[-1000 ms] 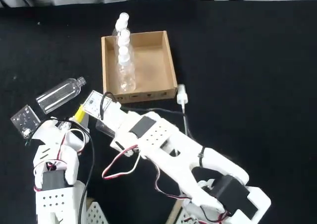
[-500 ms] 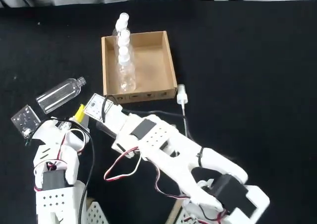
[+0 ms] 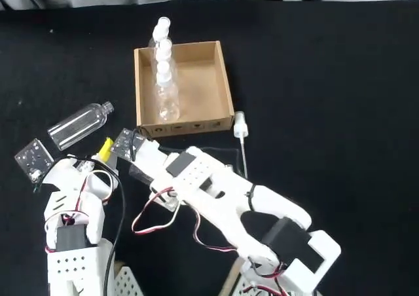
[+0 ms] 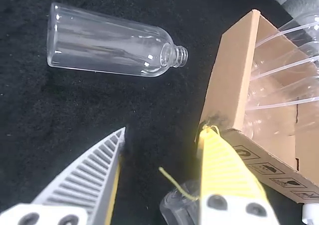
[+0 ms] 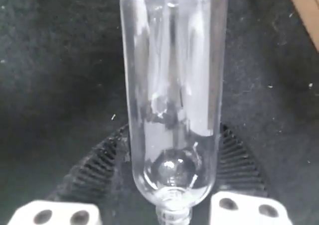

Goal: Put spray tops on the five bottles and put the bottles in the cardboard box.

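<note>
A clear topless bottle point(image 5: 172, 85) lies between the dark ribbed fingers point(image 5: 94, 172) of my right gripper point(image 5: 174, 135), which is still part open around it, neck toward the wrist. From above, that gripper point(image 3: 134, 168) sits just in front of the cardboard box point(image 3: 209, 80). Several bottles with spray tops point(image 3: 163, 70) lie along the box's left side. Another topless bottle point(image 3: 80, 124) point(image 4: 114, 48) lies on its side left of the box. My left gripper point(image 4: 162, 150) point(image 3: 105, 150) is open a short way from it, beside the box corner point(image 4: 234, 95). A loose spray top point(image 3: 241, 128) lies at the box's front right corner.
The table is covered in black cloth point(image 3: 327, 99). The two arms are close together in front of the box, the end of the bottle at my right gripper just beside my left gripper's yellow finger point(image 4: 224, 180). Open cloth lies to the right.
My right arm has swung slightly left and nearer to the left arm, lowering around the bottle. The left arm and the other things have not moved.
</note>
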You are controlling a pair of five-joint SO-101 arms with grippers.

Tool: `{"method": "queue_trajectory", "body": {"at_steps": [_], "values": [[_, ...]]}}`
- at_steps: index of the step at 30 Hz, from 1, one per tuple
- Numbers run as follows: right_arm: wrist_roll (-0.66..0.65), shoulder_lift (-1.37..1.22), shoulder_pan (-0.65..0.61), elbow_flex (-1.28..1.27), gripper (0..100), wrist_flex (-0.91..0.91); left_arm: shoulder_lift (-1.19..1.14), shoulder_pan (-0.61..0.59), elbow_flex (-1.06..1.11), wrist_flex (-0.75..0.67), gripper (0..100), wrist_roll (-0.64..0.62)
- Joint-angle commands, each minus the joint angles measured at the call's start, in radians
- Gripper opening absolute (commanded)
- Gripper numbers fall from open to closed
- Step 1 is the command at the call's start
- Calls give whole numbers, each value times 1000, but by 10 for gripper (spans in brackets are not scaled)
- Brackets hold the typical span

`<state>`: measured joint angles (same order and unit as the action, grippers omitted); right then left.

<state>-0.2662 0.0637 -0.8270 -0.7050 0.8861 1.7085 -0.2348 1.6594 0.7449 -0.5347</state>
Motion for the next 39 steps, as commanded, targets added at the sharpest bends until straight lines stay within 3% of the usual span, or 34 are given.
{"method": "queue_trajectory", "body": {"at_steps": [1, 13, 19, 39], "values": [[-9, -1, 34, 96, 211, 64, 9, -8, -19, -20, 212, 11], [-14, -1, 41, 108, 206, 100, 9, -8, -18, -20, 212, 11], [-14, -1, 40, 113, 104, 94, 9, -10, -18, -20, 212, 11], [-8, 162, 43, 90, 100, 186, 9, -10, -19, -20, 212, 11]]}}
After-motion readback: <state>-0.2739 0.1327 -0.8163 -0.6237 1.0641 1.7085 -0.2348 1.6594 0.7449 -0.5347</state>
